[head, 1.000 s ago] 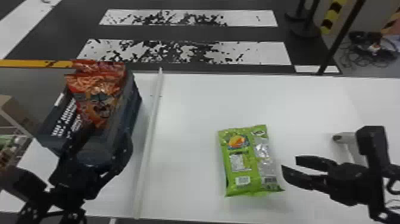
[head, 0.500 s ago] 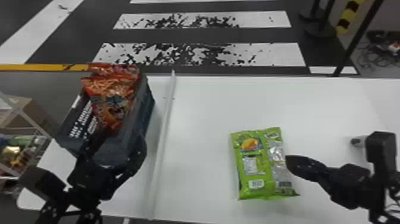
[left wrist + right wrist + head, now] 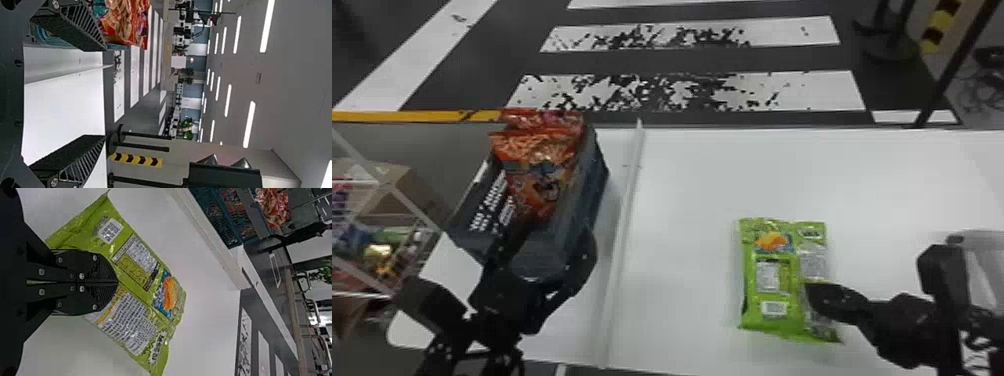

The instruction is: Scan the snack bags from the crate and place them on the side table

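Note:
My left gripper (image 3: 549,246) is at the near end of the dark crate (image 3: 599,172), where red-orange snack bags (image 3: 542,165) stand. In the left wrist view that gripper (image 3: 105,93) is open, nothing between its fingers, one beside the crate and an orange bag (image 3: 127,21). A green snack bag (image 3: 774,300) lies flat on the white table (image 3: 692,190), its printed face up. My right gripper (image 3: 809,291) is over the bag's right side. Seen from the right wrist, the gripper (image 3: 116,282) has its fingers together above the green bag (image 3: 135,262); whether they pinch any film is unclear.
A raised white strip (image 3: 627,220) divides the table between crate and green bag. Behind the right gripper, at the table's right, stands a pale grey object (image 3: 982,245). A wire rack (image 3: 407,200) with goods is beyond the table's left side.
The right gripper's fingers have come together, and it has moved left onto the green bag's edge. The head view has shifted, so table and crate sit farther right in it.

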`<state>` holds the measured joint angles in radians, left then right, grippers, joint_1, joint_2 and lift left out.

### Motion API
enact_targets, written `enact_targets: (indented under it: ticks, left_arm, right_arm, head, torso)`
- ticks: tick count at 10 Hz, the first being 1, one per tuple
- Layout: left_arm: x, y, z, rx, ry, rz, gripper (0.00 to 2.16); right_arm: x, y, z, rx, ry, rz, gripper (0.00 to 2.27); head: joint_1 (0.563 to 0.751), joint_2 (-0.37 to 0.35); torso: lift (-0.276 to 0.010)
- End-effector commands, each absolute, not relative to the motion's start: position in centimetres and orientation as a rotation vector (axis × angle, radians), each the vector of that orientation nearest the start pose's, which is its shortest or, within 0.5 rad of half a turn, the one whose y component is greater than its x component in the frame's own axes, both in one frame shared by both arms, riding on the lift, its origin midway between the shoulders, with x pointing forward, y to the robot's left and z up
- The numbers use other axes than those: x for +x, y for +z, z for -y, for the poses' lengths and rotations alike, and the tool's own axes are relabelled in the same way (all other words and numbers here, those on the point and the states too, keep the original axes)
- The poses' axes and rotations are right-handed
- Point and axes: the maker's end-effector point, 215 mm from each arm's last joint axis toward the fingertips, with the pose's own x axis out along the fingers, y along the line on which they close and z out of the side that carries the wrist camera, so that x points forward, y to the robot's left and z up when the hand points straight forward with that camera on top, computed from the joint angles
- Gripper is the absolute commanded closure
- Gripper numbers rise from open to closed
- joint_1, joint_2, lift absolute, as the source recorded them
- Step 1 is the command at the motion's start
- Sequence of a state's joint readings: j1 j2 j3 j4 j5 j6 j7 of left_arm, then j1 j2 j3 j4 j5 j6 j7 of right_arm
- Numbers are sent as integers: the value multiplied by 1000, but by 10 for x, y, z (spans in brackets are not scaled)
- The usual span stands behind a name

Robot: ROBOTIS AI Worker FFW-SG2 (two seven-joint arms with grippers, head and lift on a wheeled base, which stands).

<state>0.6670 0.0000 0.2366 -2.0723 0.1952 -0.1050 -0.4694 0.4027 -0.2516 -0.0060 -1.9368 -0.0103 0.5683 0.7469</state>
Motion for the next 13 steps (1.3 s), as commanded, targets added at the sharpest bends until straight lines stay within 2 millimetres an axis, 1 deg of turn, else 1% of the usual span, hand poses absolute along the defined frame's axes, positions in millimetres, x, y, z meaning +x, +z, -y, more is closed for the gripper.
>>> enact_targets:
  ticks: [1,2,4,5,6,7,8,10,11,13]
  left_arm:
    - [377,-346,-259,-63,-251,-26,87]
    - [377,-346,-259,-63,-251,-26,87]
    - [377,-347,-257,-65,-253,-28,87]
    - [378,-347,-257,-65,-253,-26,87]
    - [378,-347,-258,-65,-253,-28,87]
    - [378,-347,-258,-65,-253,-28,87]
    - [378,-348,-258,-65,-252,-29,87]
    - [378,-347,-258,-65,-253,-26,87]
    - [378,-347,-258,-65,-253,-26,87]
    - [378,-348,-258,-66,-253,-29,87]
  right_arm:
    - [361,-520,155,-27,754,-676,2040]
    - [361,-525,155,-57,755,-673,2040]
    - [364,-523,158,-80,750,-662,2040]
    - [368,-511,159,-88,744,-637,2040]
    - [373,-489,157,-96,737,-595,2040]
    - [376,-472,152,-97,738,-579,2040]
    - [375,-460,143,-93,752,-566,2040]
    - [370,-455,111,-95,797,-552,2040]
    - [369,-455,93,-109,821,-547,2040]
    - [368,-465,60,-151,867,-551,2040]
  head:
    - [695,150]
    - [695,154]
    - [695,159]
    - [695,156]
    - [695,154]
    - [695,151]
    - [695,154]
    - [695,184]
    - [695,195]
    - [695,251]
  torso:
    - [-94]
    - [-94]
    - [-94]
    - [-94]
    - [-94]
    - [-94]
    - [-94]
    - [-94]
    - [-94]
    - [-94]
